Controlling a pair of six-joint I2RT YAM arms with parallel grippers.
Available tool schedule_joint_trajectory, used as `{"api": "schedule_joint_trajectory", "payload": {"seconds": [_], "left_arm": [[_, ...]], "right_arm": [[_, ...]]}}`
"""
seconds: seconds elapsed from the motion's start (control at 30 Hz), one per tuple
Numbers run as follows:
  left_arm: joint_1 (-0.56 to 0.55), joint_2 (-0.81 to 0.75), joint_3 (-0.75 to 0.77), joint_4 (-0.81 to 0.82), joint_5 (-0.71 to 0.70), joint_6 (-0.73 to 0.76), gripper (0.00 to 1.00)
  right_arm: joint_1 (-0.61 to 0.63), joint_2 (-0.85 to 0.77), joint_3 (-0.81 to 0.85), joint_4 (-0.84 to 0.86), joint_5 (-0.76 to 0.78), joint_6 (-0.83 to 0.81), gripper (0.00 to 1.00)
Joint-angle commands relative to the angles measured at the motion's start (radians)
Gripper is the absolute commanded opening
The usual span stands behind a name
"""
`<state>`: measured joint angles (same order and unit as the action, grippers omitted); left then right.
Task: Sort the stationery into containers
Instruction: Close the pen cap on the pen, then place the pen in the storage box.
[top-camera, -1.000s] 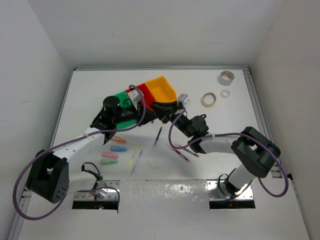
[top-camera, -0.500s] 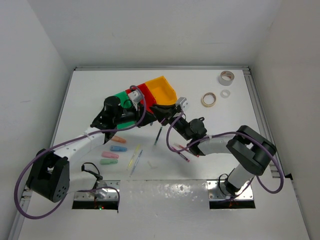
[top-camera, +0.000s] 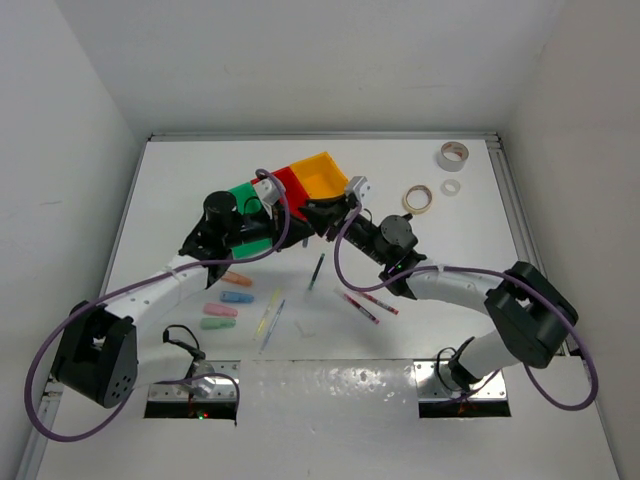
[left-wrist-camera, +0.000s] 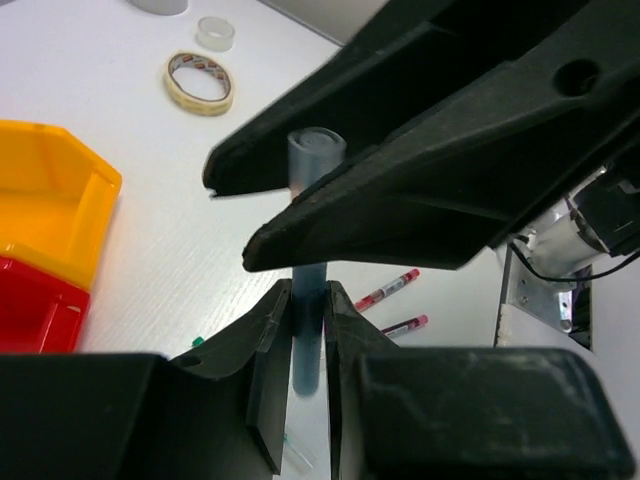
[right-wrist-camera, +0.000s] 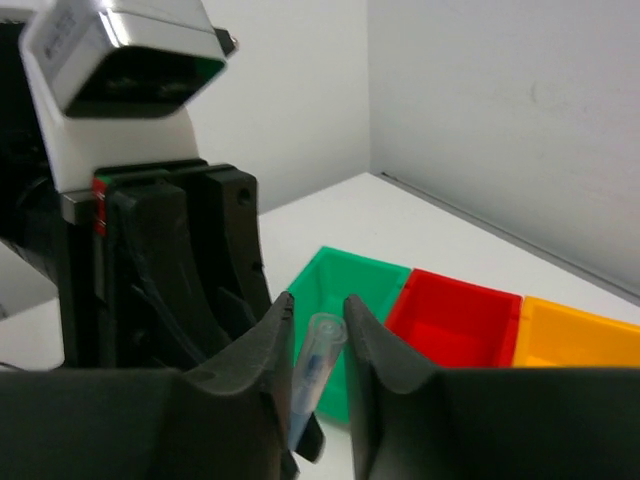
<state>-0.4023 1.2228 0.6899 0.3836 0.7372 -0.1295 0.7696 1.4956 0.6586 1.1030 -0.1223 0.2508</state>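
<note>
My left gripper (top-camera: 290, 222) (left-wrist-camera: 305, 290) is shut on a thin blue pen (left-wrist-camera: 315, 155) and holds it upright above the table, beside the bins. My right gripper (top-camera: 320, 214) (right-wrist-camera: 317, 305) faces it. Its jaws stand either side of the same pen (right-wrist-camera: 318, 350) with a small gap. The green bin (top-camera: 243, 190), red bin (top-camera: 293, 182) and yellow-orange bin (top-camera: 322, 175) sit joined in a row behind both grippers. They also show in the right wrist view, green (right-wrist-camera: 350, 290), red (right-wrist-camera: 460, 310) and yellow-orange (right-wrist-camera: 590, 340).
A black pen (top-camera: 316, 270), two red pens (top-camera: 365, 302), a yellow pen (top-camera: 268, 312) and a second blue pen (top-camera: 273, 325) lie near the front. Pastel pieces (top-camera: 236, 297) lie at the left. Grey (top-camera: 452, 155), tan (top-camera: 418, 199) and white (top-camera: 451, 187) tape rolls lie at the back right.
My right gripper has barely moved and still faces my left gripper at the pen. My left gripper has stayed in place.
</note>
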Motion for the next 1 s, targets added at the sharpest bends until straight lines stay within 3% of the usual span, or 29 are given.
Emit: {"api": "schedule_joint_trajectory", "payload": {"seconds": [0.0, 0.17, 0.37, 0.47, 0.5, 0.57, 0.7, 0.8, 0.83, 0.87, 0.9, 0.93, 0.97], "left_arm": [[0.022, -0.083, 0.040, 0.235, -0.007, -0.019, 0.00], [0.020, -0.086, 0.028, 0.245, -0.004, -0.025, 0.00], [0.019, -0.086, 0.025, 0.242, -0.004, -0.027, 0.00], [0.017, -0.086, 0.025, 0.247, -0.007, -0.025, 0.00], [0.017, -0.086, 0.025, 0.248, -0.013, -0.027, 0.00], [0.017, -0.086, 0.025, 0.256, -0.018, -0.025, 0.00], [0.014, -0.086, 0.023, 0.262, -0.033, -0.015, 0.00], [0.013, -0.086, 0.020, 0.258, -0.051, -0.013, 0.27], [0.013, -0.086, 0.017, 0.250, -0.058, -0.015, 0.48], [0.013, -0.086, 0.017, 0.244, -0.064, -0.015, 0.60], [0.013, -0.086, 0.017, 0.227, -0.070, -0.009, 0.86], [0.013, -0.092, 0.019, 0.215, -0.074, -0.006, 0.98], [0.013, -0.097, 0.019, 0.198, -0.102, 0.002, 1.00]], "right_arm": [[-0.015, -0.012, -0.033, -0.290, -0.088, -0.055, 0.26], [-0.029, -0.046, -0.028, -0.276, -0.106, -0.016, 0.38], [-0.035, -0.051, -0.008, -0.265, -0.140, -0.005, 0.39], [-0.033, -0.043, 0.015, -0.276, -0.166, -0.001, 0.28], [-0.035, -0.040, 0.019, -0.278, -0.177, 0.002, 0.14], [-0.035, -0.031, 0.018, -0.261, -0.180, 0.008, 0.00], [-0.042, -0.024, 0.013, -0.229, -0.181, 0.051, 0.00], [-0.065, -0.023, 0.029, -0.230, -0.183, 0.088, 0.00], [-0.075, -0.021, 0.044, -0.245, -0.183, 0.096, 0.00], [-0.085, -0.023, 0.056, -0.258, -0.183, 0.103, 0.00], [-0.108, -0.020, 0.068, -0.294, -0.181, 0.113, 0.00], [-0.119, -0.018, 0.103, -0.322, -0.178, 0.113, 0.00], [-0.150, -0.014, 0.131, -0.359, -0.180, 0.104, 0.00]]}}
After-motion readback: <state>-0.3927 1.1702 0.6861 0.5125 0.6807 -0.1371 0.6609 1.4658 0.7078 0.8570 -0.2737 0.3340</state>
